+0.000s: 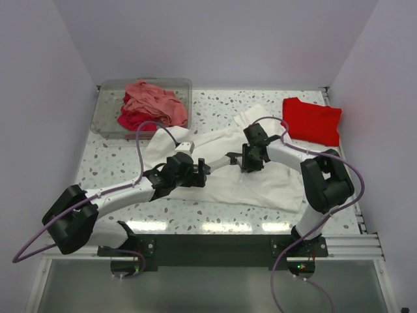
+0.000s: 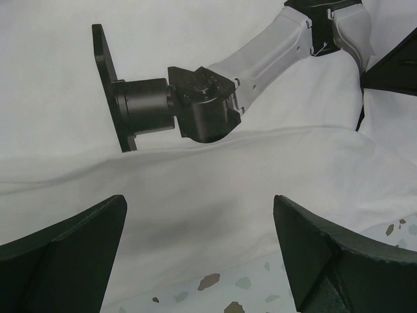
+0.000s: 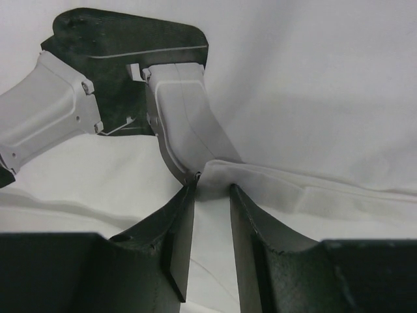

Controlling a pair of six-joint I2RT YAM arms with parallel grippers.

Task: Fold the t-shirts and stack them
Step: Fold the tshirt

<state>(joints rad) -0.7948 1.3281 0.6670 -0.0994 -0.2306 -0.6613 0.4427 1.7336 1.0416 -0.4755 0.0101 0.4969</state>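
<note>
Right tool (image 3: 212,190) is closing on the white t-shirt (image 1: 264,186); left tool (image 2: 200,203) gapes.

Bright, even overhead light; glare streaks on the worktop (image 1: 221,226) low in the top view. Wrist views soft, white t-shirt (image 2: 208,195) nearly washed out, shadows faint.

Top view: both arms lie over the middle of the white t-shirt (image 1: 260,186), so you can't see it there. On the right gripper (image 3: 212,188), finger bases run off the bottom edge, and you can't tell if the cloth ridge at the tips is pinched. In the bin (image 1: 107,111) at the far left corner, the salmon-pink and crimson t-shirts (image 1: 153,105) are tangled, count unreadable.
</note>
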